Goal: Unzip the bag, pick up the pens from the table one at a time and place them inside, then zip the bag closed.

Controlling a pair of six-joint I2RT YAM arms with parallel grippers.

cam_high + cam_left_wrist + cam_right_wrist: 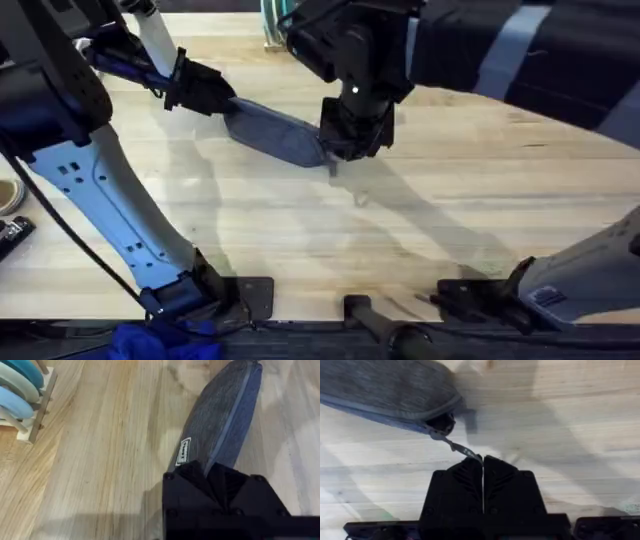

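The blue-grey bag hangs slanted above the table, toward the back. My left gripper is shut on the bag's left end; in the left wrist view the black fingers pinch the fabric beside a small white label. My right gripper is at the bag's right end. In the right wrist view its fingers are shut on the thin metal pull tab, which stretches from the slider at the bag's corner. The pens are out of view.
A wooden rack with blue plates stands at the table's back. A tape roll and a small black item lie at the left edge. Blue cloth sits by the left base.
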